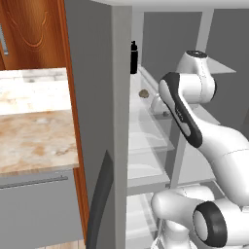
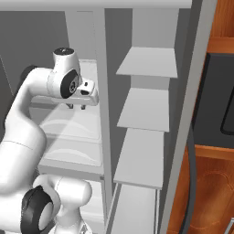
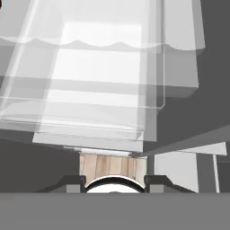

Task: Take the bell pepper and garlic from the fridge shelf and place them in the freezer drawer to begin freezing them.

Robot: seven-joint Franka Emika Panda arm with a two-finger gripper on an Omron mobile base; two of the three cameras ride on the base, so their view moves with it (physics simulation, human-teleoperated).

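While the arm [image 1: 194,121] rises from its base into the open fridge, its elbow bends just in front of the fridge shelf [image 1: 151,127], and the hand reaches over that pale glass shelf. From the right base view the gripper [image 2: 77,107] hangs a little above the shelf, its two short dark fingers pointing down with a wide gap between them and nothing held. From the left base view the forearm covers the hand, and in the hand view the finger tips are too low to judge, so how wide the fingers stand apart I cannot tell exactly.

Left of the shelf, outside the fridge wall, a marble counter [image 1: 34,126] sits against a wooden panel [image 1: 34,34]. Right of the shelf, past a grey upright post, opaque grey shelves [image 2: 141,155] step upward one above another on the door side.

Farther back along the shelf, beyond the arm's elbow, the garlic [image 1: 144,93] lies as a small tan-brown lump on the glass, only a short way from the gripper. Behind the garlic, at the far left corner of the shelf and close to the fridge wall, a black bottle [image 1: 133,57] stands upright.

Looking down through the stacked glass layers in the hand view, a strip of wooden floor [image 3: 112,166] shows below the shelf.
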